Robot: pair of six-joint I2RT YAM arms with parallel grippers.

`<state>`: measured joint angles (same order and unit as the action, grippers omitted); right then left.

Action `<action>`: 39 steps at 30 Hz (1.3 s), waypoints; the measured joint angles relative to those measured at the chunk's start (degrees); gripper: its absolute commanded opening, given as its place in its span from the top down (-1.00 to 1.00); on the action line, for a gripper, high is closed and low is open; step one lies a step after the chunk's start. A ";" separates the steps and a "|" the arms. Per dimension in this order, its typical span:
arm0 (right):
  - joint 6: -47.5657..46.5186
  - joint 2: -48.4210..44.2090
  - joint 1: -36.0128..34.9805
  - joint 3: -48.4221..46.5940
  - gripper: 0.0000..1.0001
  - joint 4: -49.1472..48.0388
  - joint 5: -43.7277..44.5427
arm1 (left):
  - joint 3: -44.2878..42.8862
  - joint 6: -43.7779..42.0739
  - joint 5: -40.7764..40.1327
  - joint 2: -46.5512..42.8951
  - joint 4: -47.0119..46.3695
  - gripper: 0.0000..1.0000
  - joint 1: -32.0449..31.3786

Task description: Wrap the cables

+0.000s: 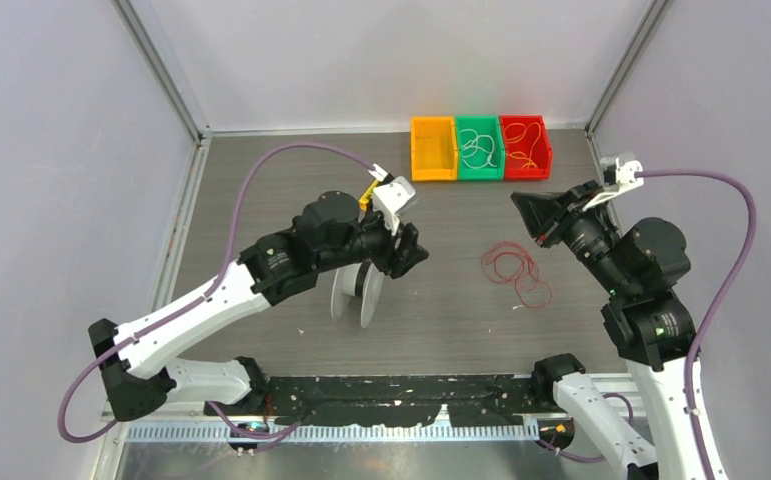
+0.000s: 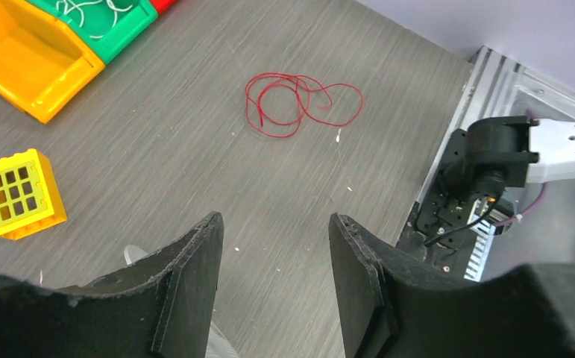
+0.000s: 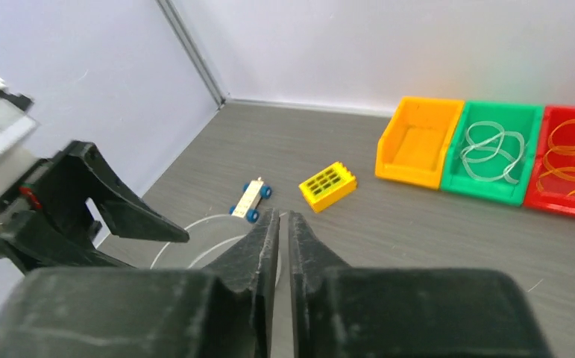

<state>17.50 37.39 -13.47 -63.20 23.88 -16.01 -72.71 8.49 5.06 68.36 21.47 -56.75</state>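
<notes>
The cable (image 1: 516, 272) is a thin red wire lying in loose loops on the grey table, right of centre; it also shows in the left wrist view (image 2: 299, 103). My left gripper (image 1: 416, 252) (image 2: 273, 220) is open and empty, hovering to the left of the cable and pointing toward it. A clear spool (image 1: 356, 290) stands on edge under the left arm. My right gripper (image 1: 529, 218) (image 3: 283, 216) is shut with only a narrow slit between the jaws, empty, raised above and behind the cable. The right wrist view does not show the cable.
Orange (image 1: 433, 148), green (image 1: 479, 147) and red (image 1: 525, 146) bins stand at the back; the green one holds pale wires, the red one orange wires. A yellow brick (image 2: 22, 192) (image 3: 328, 184) and a small blue-wheeled cart (image 3: 251, 200) lie behind the spool.
</notes>
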 measured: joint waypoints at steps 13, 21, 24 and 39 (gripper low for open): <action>6.16 12.33 1.40 14.58 0.28 3.08 21.79 | 1.40 -5.33 -13.88 -8.35 2.27 -0.22 0.15; 9.11 21.22 8.22 26.97 0.19 -0.72 21.90 | 7.19 -9.70 -17.57 -16.68 5.40 -0.23 0.20; 9.70 23.63 8.90 29.11 0.03 -2.89 21.92 | 8.68 -10.51 -18.01 -16.85 7.45 -0.23 0.20; 7.82 36.30 12.22 29.03 0.28 -13.27 21.38 | 8.76 -10.54 -17.53 -17.88 9.68 -0.25 0.20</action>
<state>25.32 73.69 -1.26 -34.17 10.61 5.37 -63.94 -2.04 -12.47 50.48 31.16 -56.55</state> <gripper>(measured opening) 0.468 0.623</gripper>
